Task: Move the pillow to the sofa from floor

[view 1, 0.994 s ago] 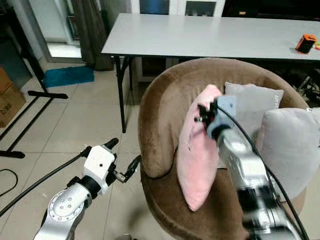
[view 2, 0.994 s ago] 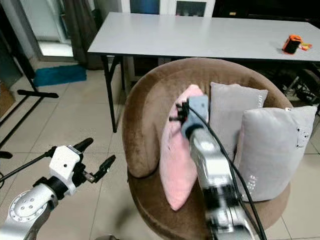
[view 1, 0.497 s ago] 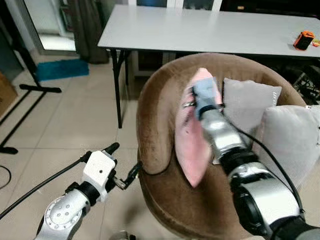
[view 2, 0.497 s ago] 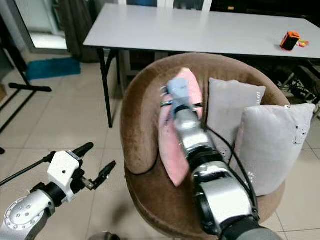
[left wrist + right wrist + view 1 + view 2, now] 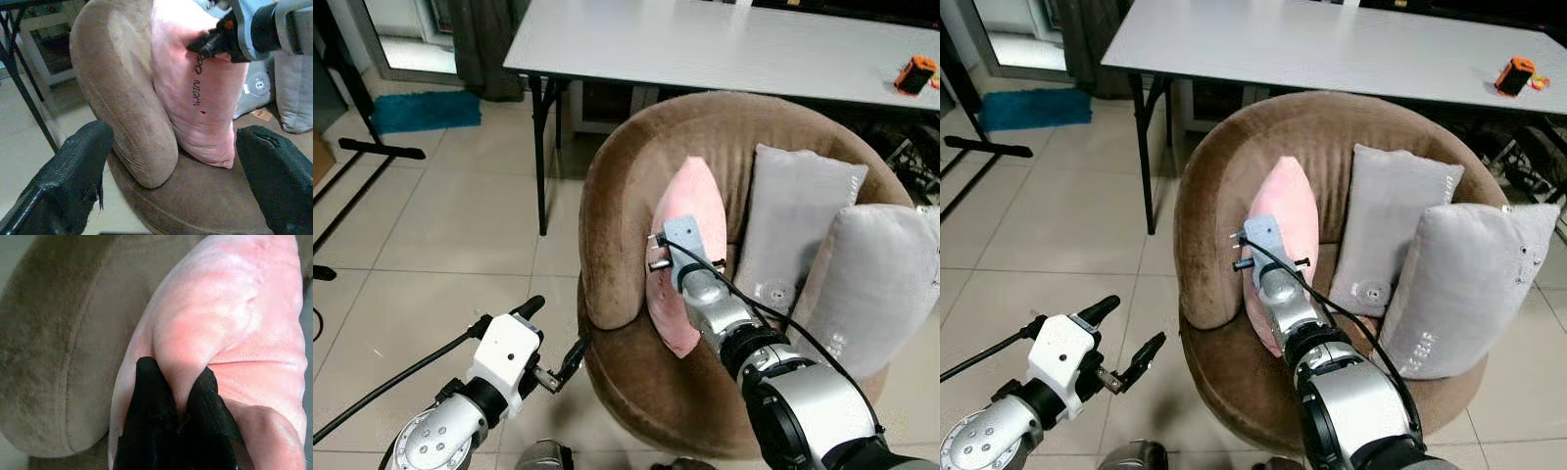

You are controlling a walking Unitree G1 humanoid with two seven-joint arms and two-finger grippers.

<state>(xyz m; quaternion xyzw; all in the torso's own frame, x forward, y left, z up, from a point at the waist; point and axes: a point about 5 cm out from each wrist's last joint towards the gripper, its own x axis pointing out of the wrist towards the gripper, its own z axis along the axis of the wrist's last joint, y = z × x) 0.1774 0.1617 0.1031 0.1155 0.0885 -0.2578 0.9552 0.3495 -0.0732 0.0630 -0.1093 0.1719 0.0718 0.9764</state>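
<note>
Fabric of the pink pillow (image 5: 230,328) is pinched between the two black fingers (image 5: 151,416) of the right end effector (image 5: 178,404), which is clenched on a fold of it. That pillow stands on edge on the seat of the brown round sofa (image 5: 636,196), leaning against the inner side of the sofa's left arm, with dark lettering running down its face. Two grey pillows sit on the same seat to its right: one grey pillow (image 5: 793,220) propped against the backrest just beside the pink one, and a second grey pillow (image 5: 876,284) in front of it at the sofa's right edge. The left end effector (image 5: 553,338) hovers over the tiled floor (image 5: 440,245) just beside the sofa's outer left side, its fingers spread apart and grasping nothing. Behind the sofa stands one long white table (image 5: 705,44), with one orange object (image 5: 913,74) near its right end.
</note>
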